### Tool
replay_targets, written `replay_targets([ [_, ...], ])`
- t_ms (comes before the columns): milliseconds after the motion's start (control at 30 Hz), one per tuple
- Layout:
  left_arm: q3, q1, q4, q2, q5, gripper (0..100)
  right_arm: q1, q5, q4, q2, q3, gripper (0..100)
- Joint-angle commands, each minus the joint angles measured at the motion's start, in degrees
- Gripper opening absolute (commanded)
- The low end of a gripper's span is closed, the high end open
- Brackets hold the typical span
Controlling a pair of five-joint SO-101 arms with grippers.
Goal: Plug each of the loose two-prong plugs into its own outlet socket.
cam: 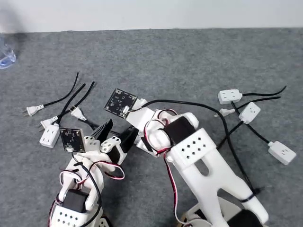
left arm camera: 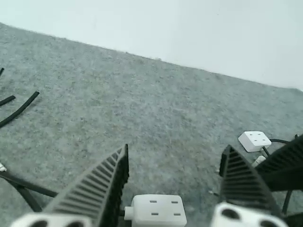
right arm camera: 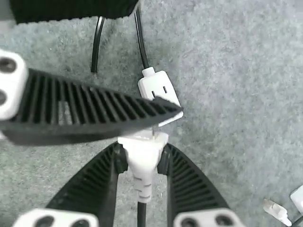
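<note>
My right pincer [right arm camera: 142, 157] clamps a two-prong plug [right arm camera: 140, 165], its prongs just short of a socket [right arm camera: 158, 90] left of the desk's [cam: 189, 61] middle. My left pincer [left arm camera: 176, 158] stands wide astride that socket. The next move, I judge, calls for steadying it, aligning the prongs and pushing straight in.

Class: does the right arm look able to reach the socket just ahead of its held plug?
Probably not cleanly: a finger of the left gripper crosses between the plug and the socket.

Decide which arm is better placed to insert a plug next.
Right. The right gripper is shut on a plug whose prongs point at a socket; the left gripper is open, without a plug.
</note>
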State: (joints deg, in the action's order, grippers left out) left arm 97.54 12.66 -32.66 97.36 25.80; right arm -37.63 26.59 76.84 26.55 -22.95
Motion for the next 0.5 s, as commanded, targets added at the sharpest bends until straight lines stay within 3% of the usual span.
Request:
replay_targets([
  [0,-0.7,0.4,-0.3,-0.4,0.2,29,-1.2,-0.9,2.2,3.9,5.5,0.9],
  [467,-0.7,0.4,-1.5,-0.4,0.1,29,-2.1,-0.7,1.6,5.7,6.2,0.9],
])
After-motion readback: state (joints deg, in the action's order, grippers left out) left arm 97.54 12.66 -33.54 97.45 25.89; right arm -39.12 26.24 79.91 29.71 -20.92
